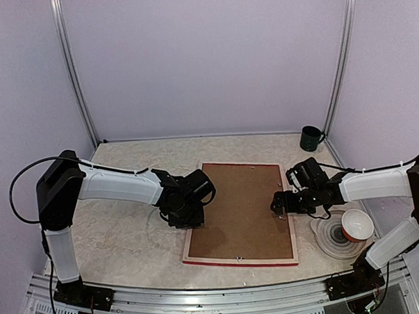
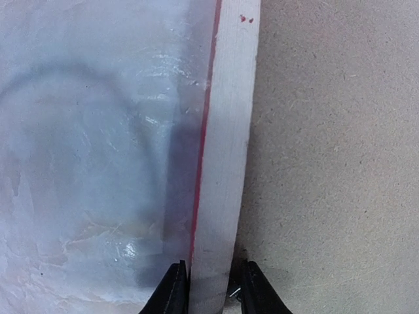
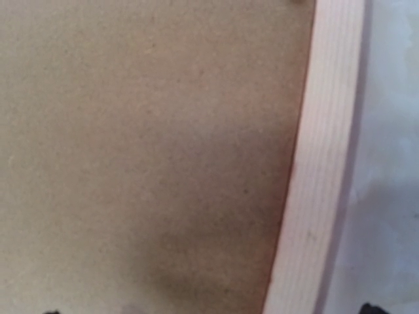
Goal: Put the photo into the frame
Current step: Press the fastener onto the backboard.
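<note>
- Wood faces up: the frame (image 1: 242,260) lies front-down in the middle of the tabletop (image 1: 130,251), its red edge showing along the side nearest me.
- A brown backing board (image 1: 243,208) fills its opening.
- I see the photo in none of my views. It may be under the board or somewhere off camera; I cannot tell which.
- My left gripper (image 2: 215,291) is at the frame's left rail with its jaws narrow, one finger outside on the red edge and one inside by the board. I cannot tell whether they actually pinch the rail.
- My right gripper (image 1: 280,208) is over the frame's right rail with its jaws spread wide, holding nothing.
- I judge the frame stiff and fairly light. It should slide on this smooth top, so I would steady one rail while working the other.
- Its rails are narrow, so the best hold is across one at mid-length.
- The board looks thin and rigid, and an edge seems the only way in.
- The photo, being paper, should be floppy and easily creased; I would take it by its margin only.
- A mug (image 1: 310,138) is at the far right corner, and a bowl (image 1: 357,224) sits on plates (image 1: 331,241) near the right edge.
</note>
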You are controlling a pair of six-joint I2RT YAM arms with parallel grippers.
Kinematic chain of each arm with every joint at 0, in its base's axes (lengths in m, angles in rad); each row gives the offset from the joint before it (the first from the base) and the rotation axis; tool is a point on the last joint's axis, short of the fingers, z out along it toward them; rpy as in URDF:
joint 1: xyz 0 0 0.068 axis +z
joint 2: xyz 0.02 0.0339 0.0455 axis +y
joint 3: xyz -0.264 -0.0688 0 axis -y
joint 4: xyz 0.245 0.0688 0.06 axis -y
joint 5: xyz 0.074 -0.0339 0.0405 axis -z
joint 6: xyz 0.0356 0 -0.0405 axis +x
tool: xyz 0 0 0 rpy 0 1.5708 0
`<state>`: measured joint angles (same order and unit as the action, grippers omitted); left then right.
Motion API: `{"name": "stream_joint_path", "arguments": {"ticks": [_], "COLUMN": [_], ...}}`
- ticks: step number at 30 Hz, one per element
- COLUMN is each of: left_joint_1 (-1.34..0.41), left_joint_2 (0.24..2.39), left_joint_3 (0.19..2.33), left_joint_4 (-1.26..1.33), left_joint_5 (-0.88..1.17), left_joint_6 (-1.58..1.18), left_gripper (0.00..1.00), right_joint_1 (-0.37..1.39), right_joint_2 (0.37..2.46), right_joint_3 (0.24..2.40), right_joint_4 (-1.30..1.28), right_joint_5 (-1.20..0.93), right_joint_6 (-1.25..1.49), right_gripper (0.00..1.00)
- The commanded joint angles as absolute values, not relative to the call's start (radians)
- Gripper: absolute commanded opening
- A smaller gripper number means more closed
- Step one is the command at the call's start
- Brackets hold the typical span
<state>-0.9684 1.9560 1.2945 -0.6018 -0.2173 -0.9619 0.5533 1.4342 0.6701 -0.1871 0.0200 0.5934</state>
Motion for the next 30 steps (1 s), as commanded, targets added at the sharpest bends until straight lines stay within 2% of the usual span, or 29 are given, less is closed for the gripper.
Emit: {"name": "stream_joint_path", "arguments": {"ticks": [1,4,9,15,24,30], "left_joint_1": [-0.965,-0.965,-0.966,-0.968,-0.912,-0.856], "left_joint_2": [1.950,1.950,1.946,1.899,1.805,1.819], "left_joint_3": [1.254,1.242,1.233,1.250,1.253,1.254], "left_joint_4": [-0.589,-0.580,-0.567,-0.553,-0.496,-0.384], "left_joint_5": [-0.216,-0.209,-0.203,-0.242,-0.319,-0.296], "left_joint_6": [-0.963,-0.964,-0.965,-0.949,-0.852,-0.748], "left_gripper": [0.26,0.19,0.19,0.43,0.54,0.62], "right_joint_1": [0.541,0.540,0.541,0.534,0.446,0.402], "right_joint_2": [1.416,1.413,1.422,1.443,1.532,1.646], "right_joint_3": [0.697,0.704,0.714,0.777,0.924,1.034], "right_joint_4": [-0.196,-0.198,-0.202,-0.245,-0.314,-0.337], "right_joint_5": [0.030,0.034,0.031,0.034,0.046,0.045], "right_joint_6": [0.588,0.585,0.585,0.569,0.538,0.499], "right_gripper": [0.99,0.99,0.99,0.99,0.99,0.99]}}
